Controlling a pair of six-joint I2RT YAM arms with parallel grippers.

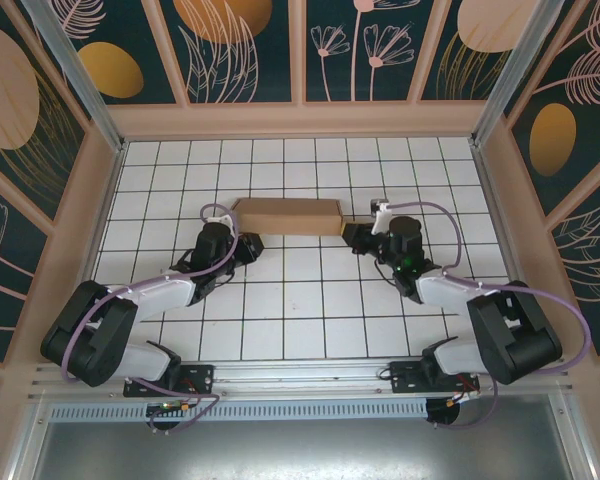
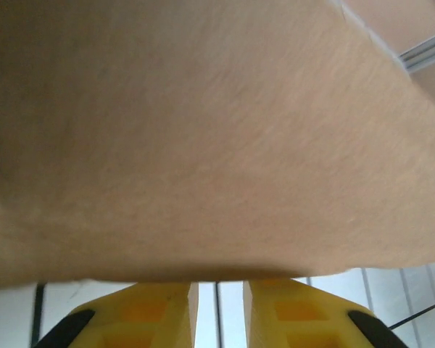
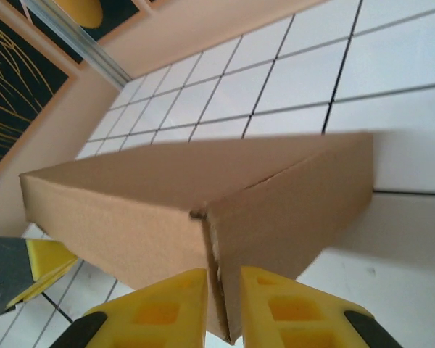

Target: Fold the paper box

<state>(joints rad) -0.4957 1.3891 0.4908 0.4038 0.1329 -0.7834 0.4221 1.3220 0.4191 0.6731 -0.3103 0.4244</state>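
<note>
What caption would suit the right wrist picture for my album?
Right end effector pinching a corner wall of the brown paper box.

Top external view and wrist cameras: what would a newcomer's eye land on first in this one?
The paper box, a brown, closed-up slab, stands out against the middle of the white tiled table. The right gripper is clamped on its end wall at a corner. The left gripper sits at the opposite end, its tips hidden under cardboard.
</note>
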